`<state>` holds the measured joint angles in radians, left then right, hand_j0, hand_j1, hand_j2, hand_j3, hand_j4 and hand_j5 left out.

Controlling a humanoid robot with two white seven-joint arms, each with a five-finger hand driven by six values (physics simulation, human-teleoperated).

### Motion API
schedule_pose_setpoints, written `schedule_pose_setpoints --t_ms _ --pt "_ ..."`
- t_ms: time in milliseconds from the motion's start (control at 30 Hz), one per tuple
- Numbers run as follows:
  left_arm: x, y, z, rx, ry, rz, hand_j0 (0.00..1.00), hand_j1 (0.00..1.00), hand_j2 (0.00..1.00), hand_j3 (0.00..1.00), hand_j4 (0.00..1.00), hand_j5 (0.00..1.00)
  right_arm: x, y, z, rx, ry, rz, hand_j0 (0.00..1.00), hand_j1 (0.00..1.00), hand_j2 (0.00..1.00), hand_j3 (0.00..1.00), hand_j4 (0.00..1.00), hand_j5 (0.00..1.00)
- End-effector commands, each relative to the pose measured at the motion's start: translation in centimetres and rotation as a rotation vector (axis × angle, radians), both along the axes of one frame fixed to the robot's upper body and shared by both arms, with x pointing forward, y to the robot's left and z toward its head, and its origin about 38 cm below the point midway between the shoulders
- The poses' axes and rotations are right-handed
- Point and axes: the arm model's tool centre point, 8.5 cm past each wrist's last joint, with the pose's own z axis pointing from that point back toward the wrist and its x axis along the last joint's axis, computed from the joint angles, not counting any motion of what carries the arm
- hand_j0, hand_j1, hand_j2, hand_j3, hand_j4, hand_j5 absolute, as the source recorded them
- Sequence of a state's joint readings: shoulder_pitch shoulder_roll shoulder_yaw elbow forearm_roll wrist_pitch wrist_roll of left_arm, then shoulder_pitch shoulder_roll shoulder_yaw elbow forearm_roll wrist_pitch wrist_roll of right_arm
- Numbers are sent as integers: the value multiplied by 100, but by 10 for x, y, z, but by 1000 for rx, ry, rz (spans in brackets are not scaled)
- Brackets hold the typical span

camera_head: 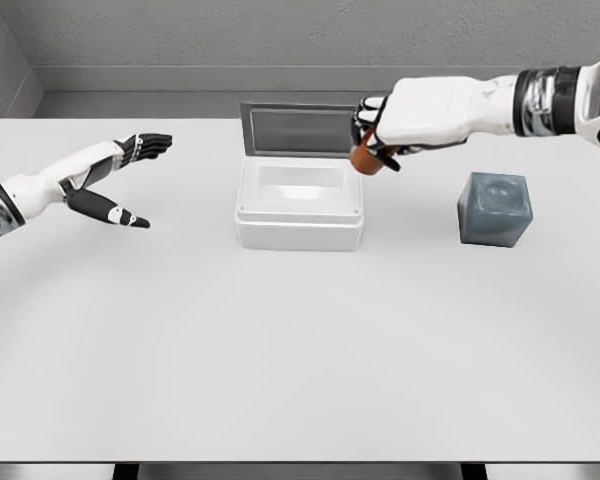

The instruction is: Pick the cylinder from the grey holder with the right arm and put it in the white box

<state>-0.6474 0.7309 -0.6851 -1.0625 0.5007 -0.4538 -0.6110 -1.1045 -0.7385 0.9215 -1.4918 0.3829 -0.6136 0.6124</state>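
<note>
Orange cylinder (365,159) half hidden in right robot hand (380,135) grasp, above white box (299,215) corner; left robot hand (120,175) spread.

Right five-finger hand (380,135) curled around small orange-brown cylinder (365,159), positioned above right rear corner of open white rectangular box (298,225). Box lid (297,130) upright at rear. Grey cube-shaped holder (495,209) stands right of box, apart. Left hand (115,180) over white table (300,350), fingers spread.
</note>
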Motion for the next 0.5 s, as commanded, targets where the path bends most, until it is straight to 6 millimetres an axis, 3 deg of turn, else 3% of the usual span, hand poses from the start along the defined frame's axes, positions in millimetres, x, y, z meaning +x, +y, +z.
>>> schedule_pose_setpoints --t_ms 0,233,467 --pt "0 0 1 -7 -1 2 100 100 100 100 100 100 -2 6 -2 4 6 15 21 21 21 21 21 21" --pt "0 0 1 -8 1 3 100 100 100 100 100 100 -1 25 -7 -13 17 47 21 21 21 21 21 21" --pt "0 0 1 -8 1 3 100 100 100 100 100 100 1 29 -7 -5 19 34 21 21 21 21 21 21"
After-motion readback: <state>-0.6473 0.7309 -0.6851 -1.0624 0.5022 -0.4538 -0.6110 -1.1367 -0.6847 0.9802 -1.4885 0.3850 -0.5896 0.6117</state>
